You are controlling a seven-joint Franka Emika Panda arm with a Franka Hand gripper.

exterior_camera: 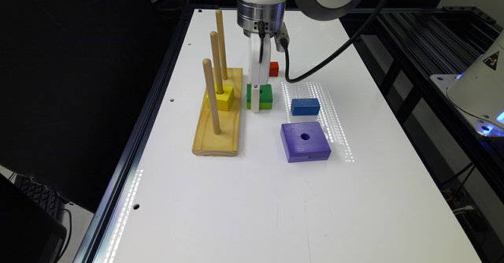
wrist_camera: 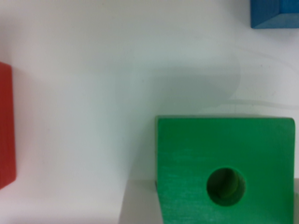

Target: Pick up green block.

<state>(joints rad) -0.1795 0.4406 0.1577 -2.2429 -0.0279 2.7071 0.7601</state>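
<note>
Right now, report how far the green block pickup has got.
Done: the pincer is lowered at the square green wooden block with a round centre hole. In hand: gripping the block; the fingers are closed on its two sides. Left: the block sits on the white table, unlifted.

White table [exterior_camera: 275, 208], glossy top, dark metal frame along its edges. Lying on it: wooden peg board [exterior_camera: 218, 131] with three upright pegs, a yellow block [exterior_camera: 221, 99] seated on it; green block [exterior_camera: 264, 94] with centre hole, just beside the board; small red block [exterior_camera: 274, 69] behind it; blue block [exterior_camera: 305, 106]; purple block [exterior_camera: 305, 141] with hole, nearest the camera.
</note>
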